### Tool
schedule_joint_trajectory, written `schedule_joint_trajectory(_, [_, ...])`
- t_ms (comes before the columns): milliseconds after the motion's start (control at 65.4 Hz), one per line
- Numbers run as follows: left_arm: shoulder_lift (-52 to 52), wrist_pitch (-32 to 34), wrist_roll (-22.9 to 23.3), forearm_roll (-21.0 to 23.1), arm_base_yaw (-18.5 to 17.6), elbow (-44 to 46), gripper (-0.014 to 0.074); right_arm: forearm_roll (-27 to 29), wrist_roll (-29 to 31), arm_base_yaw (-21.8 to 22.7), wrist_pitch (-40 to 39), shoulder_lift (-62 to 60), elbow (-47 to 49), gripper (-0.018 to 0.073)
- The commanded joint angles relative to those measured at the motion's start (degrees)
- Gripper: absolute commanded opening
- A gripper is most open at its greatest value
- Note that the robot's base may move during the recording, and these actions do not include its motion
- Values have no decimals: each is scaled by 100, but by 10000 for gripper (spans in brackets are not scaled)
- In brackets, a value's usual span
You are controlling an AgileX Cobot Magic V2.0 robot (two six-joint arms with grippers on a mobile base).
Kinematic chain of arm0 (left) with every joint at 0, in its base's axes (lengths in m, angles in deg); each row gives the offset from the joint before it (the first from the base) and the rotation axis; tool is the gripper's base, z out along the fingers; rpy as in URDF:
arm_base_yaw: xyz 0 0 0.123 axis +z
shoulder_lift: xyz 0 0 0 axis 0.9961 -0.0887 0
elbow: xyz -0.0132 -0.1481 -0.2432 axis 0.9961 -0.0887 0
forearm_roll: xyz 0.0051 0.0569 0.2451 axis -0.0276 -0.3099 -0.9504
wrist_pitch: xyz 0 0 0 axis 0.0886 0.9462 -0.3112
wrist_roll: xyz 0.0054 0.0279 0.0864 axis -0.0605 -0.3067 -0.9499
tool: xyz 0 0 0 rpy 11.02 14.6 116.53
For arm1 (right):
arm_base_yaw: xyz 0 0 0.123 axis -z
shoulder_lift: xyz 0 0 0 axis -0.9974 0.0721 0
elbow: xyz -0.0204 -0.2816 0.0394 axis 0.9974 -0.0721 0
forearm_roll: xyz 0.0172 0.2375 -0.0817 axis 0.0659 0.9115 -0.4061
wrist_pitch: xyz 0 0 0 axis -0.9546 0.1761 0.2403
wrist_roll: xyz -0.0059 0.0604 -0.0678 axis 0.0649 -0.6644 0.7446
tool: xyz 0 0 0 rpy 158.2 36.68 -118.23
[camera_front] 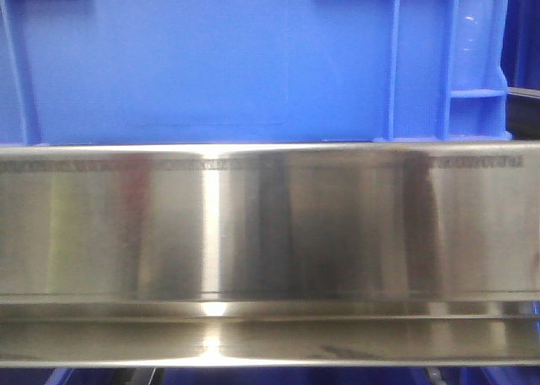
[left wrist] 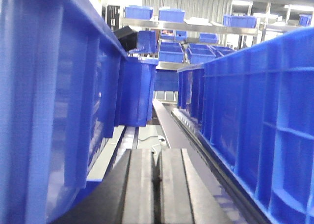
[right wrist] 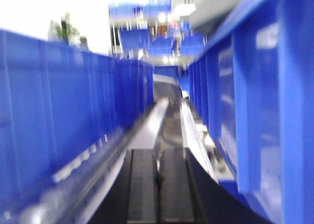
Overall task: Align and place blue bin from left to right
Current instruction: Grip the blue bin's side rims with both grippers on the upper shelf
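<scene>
The blue bin (camera_front: pixel 211 56) fills the top of the front view, its wide flat wall carrying raised ribs (camera_front: pixel 422 64) near the right corner. It stands just behind a steel rail. My left gripper (left wrist: pixel 156 155) is shut with nothing in it, low in a gap between two blue bin walls: one close on the left (left wrist: pixel 49 111), a ribbed one on the right (left wrist: pixel 260 126). The right wrist view is blurred. There my right gripper (right wrist: pixel 158 155) is shut and empty, in a similar gap between a blue wall on the left (right wrist: pixel 64 111) and another on the right (right wrist: pixel 255 96).
A polished steel rail (camera_front: pixel 270 233) spans the front view below the bin. Roller rails (left wrist: pixel 196 130) run along the gap floor. More blue bins (left wrist: pixel 171 15) sit on shelves farther back, and one stands ahead on the left (left wrist: pixel 137 91).
</scene>
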Motion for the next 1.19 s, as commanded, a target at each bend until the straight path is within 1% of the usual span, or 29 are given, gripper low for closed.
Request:
schedule_joint_trajectory(0, [8, 159, 0, 13, 12, 160, -111, 64, -62, -14, -84, -16, 108, -69])
schedule_joint_trajectory(46, [8, 118, 0, 13, 12, 317, -111, 64, -62, -14, 104, -16, 299, -69])
schedule_joint_trajectory(138, [8, -173, 0, 13, 12, 747, -111, 64, -62, -14, 593, -16, 851, -69])
schedule_joint_trajectory(230, [8, -766, 0, 13, 12, 1353, -111, 64, -62, -14, 1085, -16, 1520, -69])
schedule_joint_trajectory(352, [8, -1741, 0, 13, 2, 2285, -111, 64, -62, -14, 1661, -16, 2388, -69])
schedule_joint_trajectory(367, [4, -1944, 0, 13, 2, 2401, -111, 64, -62, -14, 1733, -16, 2496, -69])
schedule_joint_trajectory(505, [-476, -2928, 0, 13, 2, 3524, -96, 74, -62, -14, 2435, 527, 3550, -69])
schedule_joint_trajectory(551, [-780, -3140, 0, 13, 2, 3873, -57, 89, -62, -14, 2613, 824, 3889, -67])
schedule_joint_trajectory(612, [-1128, -3307, 0, 13, 2, 4244, 17, 216, -52, -14, 2729, 1249, 4282, -65])
schedule_joint_trajectory(658, [-1460, -3358, 0, 13, 2, 4541, 78, 322, -52, -14, 2741, 1540, 4523, -65])
schedule_joint_trajectory(704, [-1800, -3403, 0, 13, 2, 4814, 165, 439, -52, -14, 2784, 1873, 4794, -65])
schedule_joint_trajectory(811, [-2553, -3415, 0, 13, 2, 5288, 299, 544, -52, -14, 3001, 2551, 5316, -57])
schedule_joint_trajectory(857, [-2847, -3415, 0, 2, 2, 5443, 339, 552, -52, -14, 3123, 2819, 5514, -13])
schedule_joint_trajectory(887, [-3035, -3415, 0, 2, 2, 5553, 363, 582, -52, -14, 3174, 2952, 5604, 39])
schedule_joint_trajectory(949, [-3397, -3390, 0, -13, -137, 5706, 407, 582, -52, -14, 3212, 3208, 5747, 150])
schedule_joint_trajectory(1025, [-3769, -3272, 0, -233, -456, 5863, 445, 595, -52, -14, 3199, 3435, 5838, 324])
schedule_joint_trajectory(1071, [-3965, -3220, 0, -446, -678, 5914, 467, 595, -52, -14, 3199, 3586, 5867, 416])
schedule_joint_trajectory(1086, [-4020, -3189, 0, -506, -739, 5931, 473, 595, -52, -14, 3199, 3625, 5867, 460])
schedule_joint_trajectory(1148, [-4226, -3016, 0, -614, -967, 5982, 501, 595, -52, -14, 3199, 3780, 5867, 562])
schedule_joint_trajectory(1178, [-4354, -2976, 0, -614, -1047, 6021, 524, 595, -52, -14, 3223, 3844, 5867, 578])
